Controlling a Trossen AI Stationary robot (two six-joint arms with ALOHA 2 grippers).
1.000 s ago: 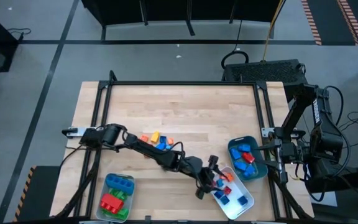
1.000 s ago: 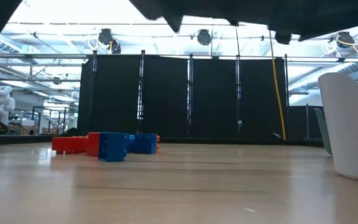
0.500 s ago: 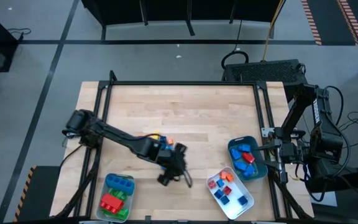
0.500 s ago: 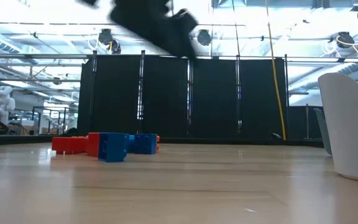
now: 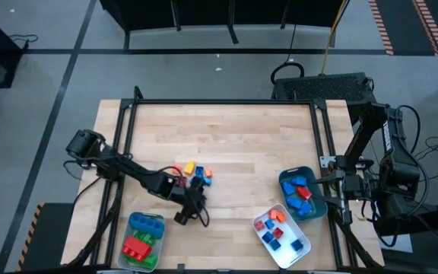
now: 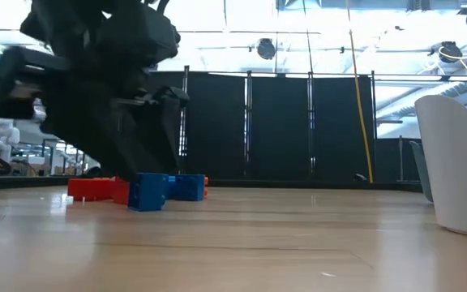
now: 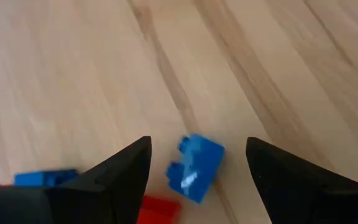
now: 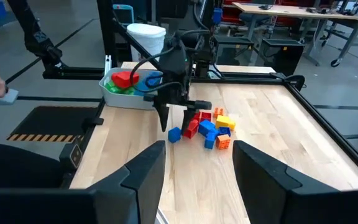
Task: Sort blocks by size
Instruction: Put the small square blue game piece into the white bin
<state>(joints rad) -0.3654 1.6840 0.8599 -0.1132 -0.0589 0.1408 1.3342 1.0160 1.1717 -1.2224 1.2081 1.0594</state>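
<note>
Item: wooden surface (image 5: 234,137) with three trays and two arms. Loose blocks (image 5: 195,173): one small cluster near the surface's middle, in blue, red, orange and yellow; the right wrist view shows roughly eight pieces, the exact count unclear where they overlap. Tray near the left front corner (image 5: 144,242): large green, red and blue bricks, about four. Teal tray at the right edge (image 5: 303,193): several blue pieces and one red. White tray at the front (image 5: 281,234): about eight small blue, red and orange pieces. Left gripper (image 5: 191,214): jaws released, holding nothing, hanging over the front edge of the loose cluster; one blue block (image 7: 196,167) lies between its fingertips, below them on the wood, untouched. Right gripper (image 5: 333,183): jaws released, empty, waiting beside the teal tray, well apart from the cluster.
</note>
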